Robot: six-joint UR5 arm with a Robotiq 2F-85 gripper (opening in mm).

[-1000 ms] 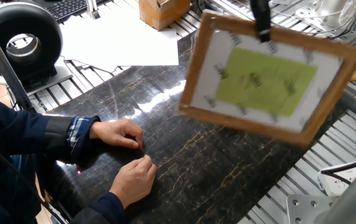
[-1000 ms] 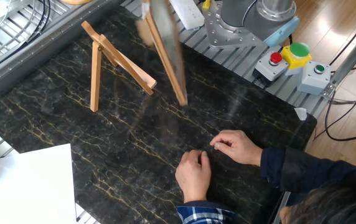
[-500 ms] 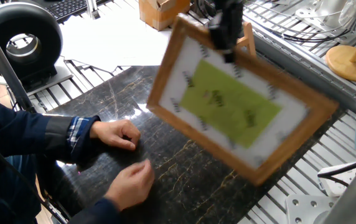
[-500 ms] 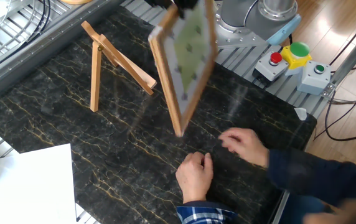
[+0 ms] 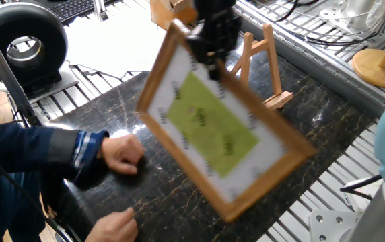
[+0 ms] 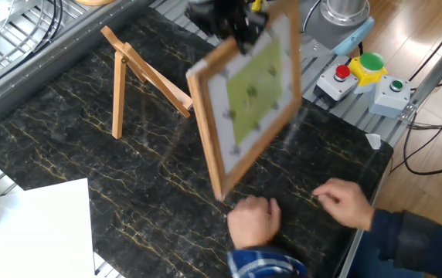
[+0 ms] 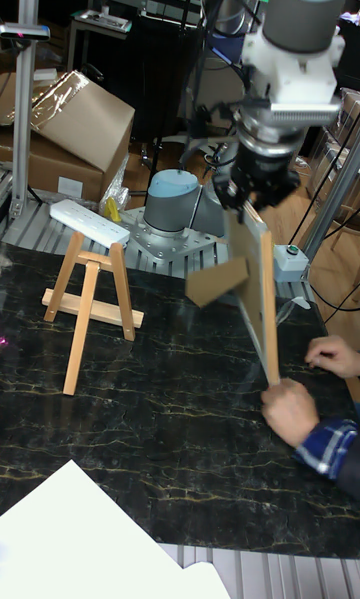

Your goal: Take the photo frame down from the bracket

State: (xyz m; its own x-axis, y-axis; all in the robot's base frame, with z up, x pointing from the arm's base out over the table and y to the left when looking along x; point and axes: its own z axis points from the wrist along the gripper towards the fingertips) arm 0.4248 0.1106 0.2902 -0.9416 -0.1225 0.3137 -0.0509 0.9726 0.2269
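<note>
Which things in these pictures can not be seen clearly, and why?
- Gripper: motion blur in both fixed views; the finger contact on the photo frame cannot be made out.
- Frame's front: tall fixed view shows only its edge and back.
- Mat marks: too small and blurred.
- Person's hand: blurred; in one fixed view partly cut off by the bottom edge.

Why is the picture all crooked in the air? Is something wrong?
The photo frame hangs tilted in the air, held at its top edge by the gripper. It is off the bracket, close above a person's hands.
</note>
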